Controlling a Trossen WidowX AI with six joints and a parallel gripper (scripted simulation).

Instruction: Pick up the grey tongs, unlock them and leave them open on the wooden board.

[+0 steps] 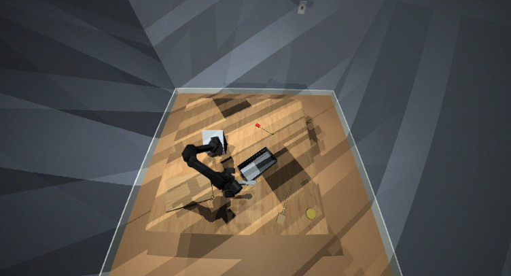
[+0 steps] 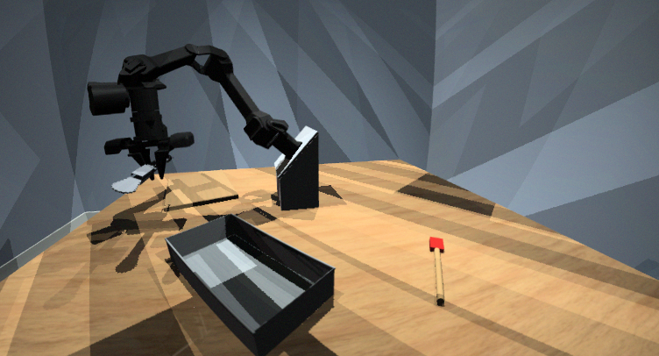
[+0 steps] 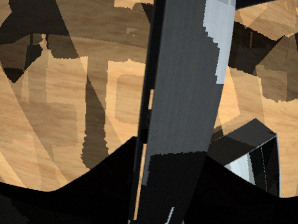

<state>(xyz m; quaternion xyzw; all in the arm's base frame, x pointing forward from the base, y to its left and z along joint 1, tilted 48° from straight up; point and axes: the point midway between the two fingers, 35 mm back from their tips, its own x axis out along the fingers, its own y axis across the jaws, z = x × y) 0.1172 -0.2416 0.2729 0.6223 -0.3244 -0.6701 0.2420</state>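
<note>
The grey tongs (image 1: 249, 183) (image 2: 126, 185) (image 3: 185, 90) are off the tin. They lie across my gripper (image 2: 155, 170), which is shut on them. My gripper points down above the table, between the tin and the board. The broad light end of the tongs sticks out to the left in the exterior view, slightly lower than the held part. In the wrist view the arms lie close together with a narrow gap. The hinge and lock cannot be made out. The wooden board (image 1: 179, 187) (image 2: 198, 187) lies flat on the table. The roasting tin (image 1: 252, 158) (image 2: 295, 314) (image 3: 254, 131) stands empty.
The robot's base (image 1: 210, 136) (image 2: 300, 182) stands behind the board and tin. A red-headed tool (image 1: 257, 125) (image 2: 435, 244) lies beyond the tin. A wooden spatula (image 1: 280, 218) and a yellow disc (image 1: 310, 213) lie at the front right in the top view.
</note>
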